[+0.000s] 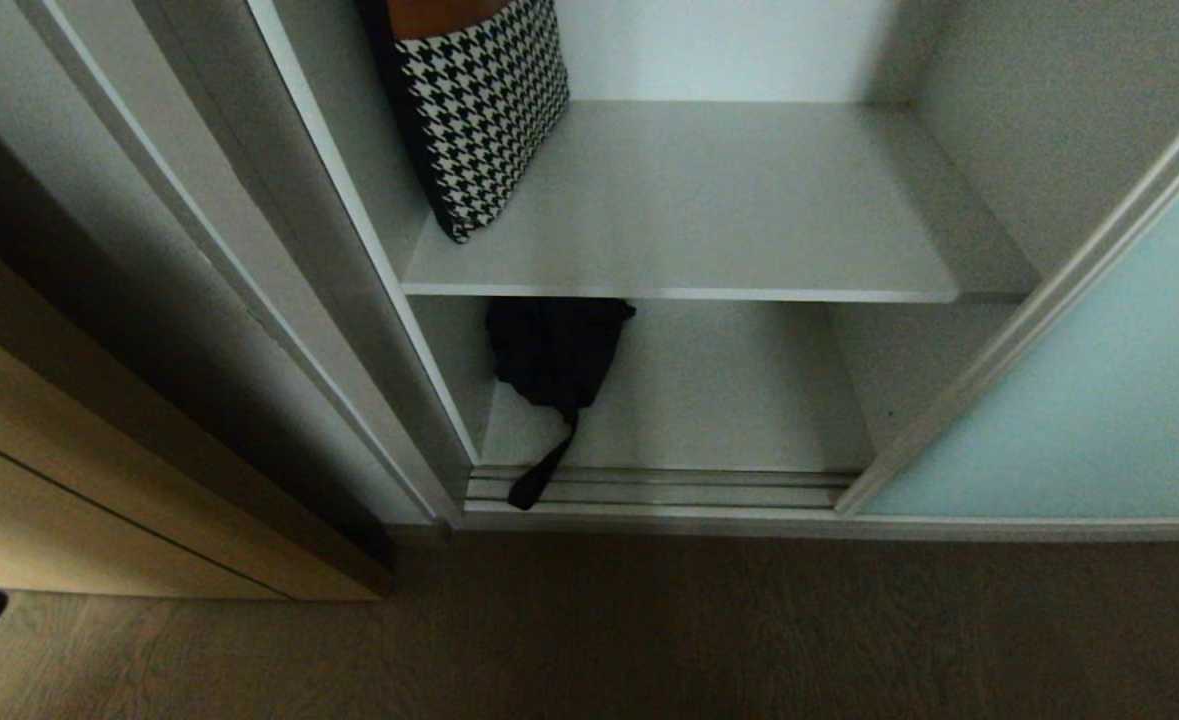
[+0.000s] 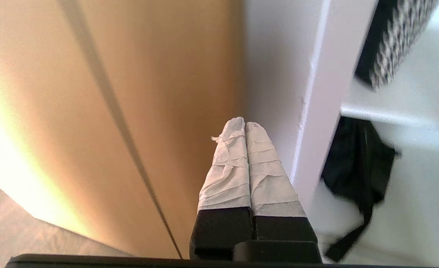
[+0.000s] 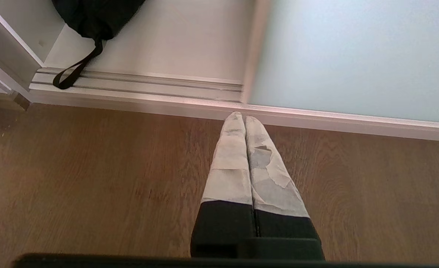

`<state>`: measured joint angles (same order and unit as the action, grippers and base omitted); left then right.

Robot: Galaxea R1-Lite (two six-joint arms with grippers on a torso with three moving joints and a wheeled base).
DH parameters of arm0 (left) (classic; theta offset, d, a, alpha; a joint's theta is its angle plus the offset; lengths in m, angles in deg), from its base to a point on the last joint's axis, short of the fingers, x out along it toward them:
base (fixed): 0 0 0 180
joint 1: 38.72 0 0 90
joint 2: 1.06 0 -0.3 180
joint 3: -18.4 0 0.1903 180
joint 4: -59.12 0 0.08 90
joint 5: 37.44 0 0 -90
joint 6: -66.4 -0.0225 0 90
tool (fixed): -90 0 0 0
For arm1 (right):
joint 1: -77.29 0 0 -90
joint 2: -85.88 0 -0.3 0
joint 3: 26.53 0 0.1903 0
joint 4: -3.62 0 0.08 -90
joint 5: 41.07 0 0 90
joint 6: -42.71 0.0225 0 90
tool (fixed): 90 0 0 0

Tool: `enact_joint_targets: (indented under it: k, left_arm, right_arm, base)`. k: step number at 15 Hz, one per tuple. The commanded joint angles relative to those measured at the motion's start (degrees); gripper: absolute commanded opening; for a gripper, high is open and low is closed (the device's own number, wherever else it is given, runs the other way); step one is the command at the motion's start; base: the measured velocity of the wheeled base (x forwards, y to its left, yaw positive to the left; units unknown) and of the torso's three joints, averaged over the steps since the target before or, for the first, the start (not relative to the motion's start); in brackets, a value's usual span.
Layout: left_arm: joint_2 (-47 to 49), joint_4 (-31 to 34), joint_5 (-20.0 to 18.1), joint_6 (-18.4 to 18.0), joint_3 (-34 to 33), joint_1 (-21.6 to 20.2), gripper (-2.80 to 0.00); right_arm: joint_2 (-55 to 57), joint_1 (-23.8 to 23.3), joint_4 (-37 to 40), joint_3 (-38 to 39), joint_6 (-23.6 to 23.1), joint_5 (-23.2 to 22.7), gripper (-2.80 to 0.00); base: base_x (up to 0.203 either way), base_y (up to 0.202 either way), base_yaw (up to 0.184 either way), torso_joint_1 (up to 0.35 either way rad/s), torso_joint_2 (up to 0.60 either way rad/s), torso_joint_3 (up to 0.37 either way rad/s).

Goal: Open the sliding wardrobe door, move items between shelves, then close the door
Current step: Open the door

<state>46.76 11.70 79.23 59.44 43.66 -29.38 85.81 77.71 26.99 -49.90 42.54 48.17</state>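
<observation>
Brown wood floor runs up to the wardrobe, whose sliding door stands pushed to my right, leaving the shelves bare to reach. A black garment sits slumped at the back left of the bottom shelf, tucked under the upper shelf, and its strap trails forward across the door track. I judge that strap must come clear of the track before the door can slide shut. On the upper shelf a black-and-white checked bag leans against the left wall, so the rest of that board is free for the garment.

My left gripper hangs beside the beige cabinet front, near the wardrobe's left post, jaws pressed together and holding nothing; I reckon it is placed to swing in toward the garment. My right gripper is parked low over the floor, tips near the door's bottom rail, jaws likewise closed and empty.
</observation>
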Motion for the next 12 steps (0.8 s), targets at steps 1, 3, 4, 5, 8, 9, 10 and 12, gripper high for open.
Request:
enact_joint_targets:
  k: [1, 3, 4, 5, 8, 9, 10, 12]
  left_arm:
    - [-15.86, 5.63, -0.62, 0.10, -1.27, -1.28, -2.80]
    - [-26.81, 17.13, -1.81, -0.02, -0.89, -1.96, -2.80]
    - [-30.39, 20.76, -1.72, 0.19, -0.60, -2.25, -2.80]
    - [-32.06, 23.84, -0.81, 0.74, -0.42, -2.76, -2.80]
    - [-35.32, 34.83, 0.37, 1.83, -0.92, -8.45, -2.80]
    - [-38.73, 39.05, -0.81, 1.70, -1.35, -9.21, -2.80]
    - [-42.72, 43.44, -3.03, 1.69, -1.58, -9.55, -2.80]
    - [-47.16, 53.36, -16.89, 1.93, -1.82, -9.86, -2.80]
  right_arm:
    - [-0.10, 0.02, 0.00, 0.00, -0.01, -0.02, -2.80]
    - [-0.18, 0.02, 0.00, 0.00, -0.01, -0.02, -2.80]
    - [-0.10, 0.02, 0.00, 0.00, -0.01, -0.02, -2.80]
    - [-0.16, 0.02, 0.00, 0.00, -0.01, -0.02, -2.80]
    - [-0.10, 0.02, 0.00, 0.00, -0.01, -0.02, -2.80]
    - [-0.10, 0.02, 0.00, 0.00, -0.01, -0.02, -2.80]
    - [-0.13, 0.02, 0.00, 0.00, -0.01, -0.02, -2.80]
    - [-0.16, 0.02, 0.00, 0.00, -0.01, -0.02, -2.80]
  base:
    - [0.000, 0.000, 0.000, 0.000, 0.00, 0.000]
    - [0.000, 0.000, 0.000, 0.000, 0.00, 0.000]
    - [0.000, 0.000, 0.000, 0.000, 0.00, 0.000]
    - [0.000, 0.000, 0.000, 0.000, 0.00, 0.000]
    - [0.000, 0.000, 0.000, 0.000, 0.00, 0.000]
    - [0.000, 0.000, 0.000, 0.000, 0.00, 0.000]
    - [0.000, 0.000, 0.000, 0.000, 0.00, 0.000]
    - [0.000, 0.000, 0.000, 0.000, 0.00, 0.000]
